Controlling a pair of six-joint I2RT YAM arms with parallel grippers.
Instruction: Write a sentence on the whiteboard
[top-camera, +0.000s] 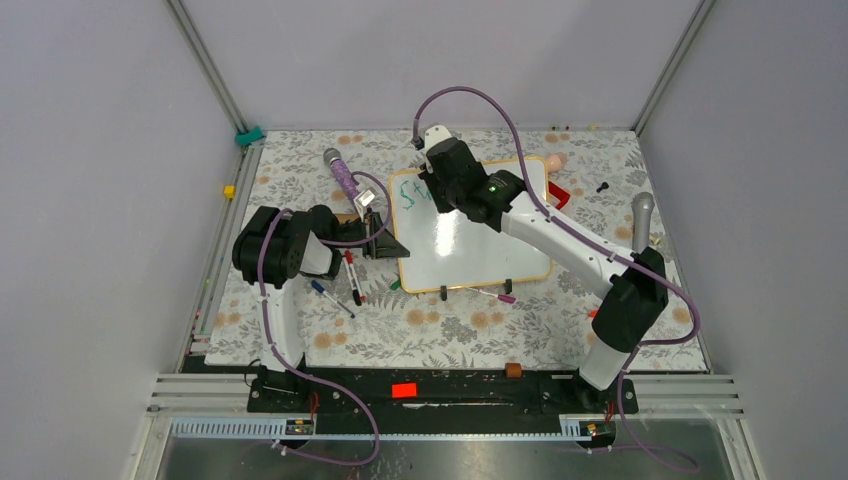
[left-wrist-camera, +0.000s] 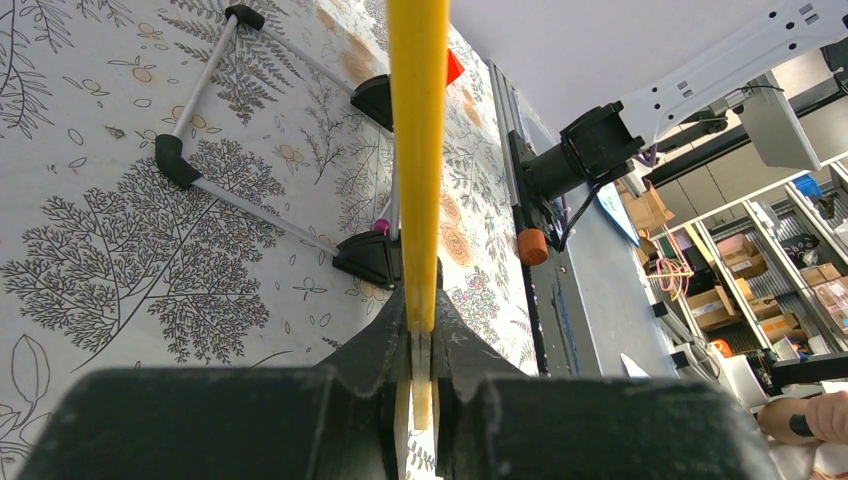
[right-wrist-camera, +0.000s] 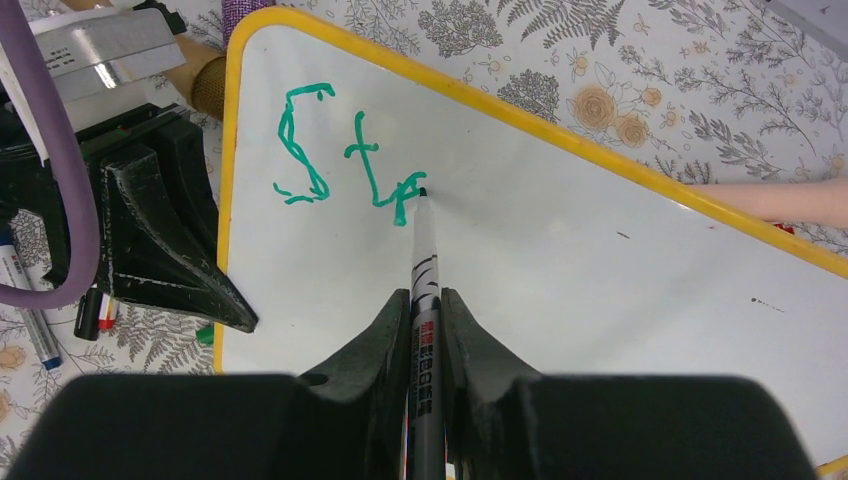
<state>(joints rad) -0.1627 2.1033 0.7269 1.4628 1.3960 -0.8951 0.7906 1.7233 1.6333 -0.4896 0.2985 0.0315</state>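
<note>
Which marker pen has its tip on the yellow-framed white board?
The white-barrelled marker with black print, clamped in the jaws of the right gripper, tip at the green letters; the other markers lie on the floral cloth.

right gripper (right-wrist-camera: 425, 305) clamped on marker (right-wrist-camera: 422, 250), tip touching whiteboard (right-wrist-camera: 600, 270) at end of green sentence (right-wrist-camera: 350, 165): "st" plus partial third letter.

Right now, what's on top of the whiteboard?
Green letters "St" plus a started third sit near one corner of the whiteboard. The marker tip touches the last stroke, held in the right gripper. That gripper hides the board's near strip.
</note>
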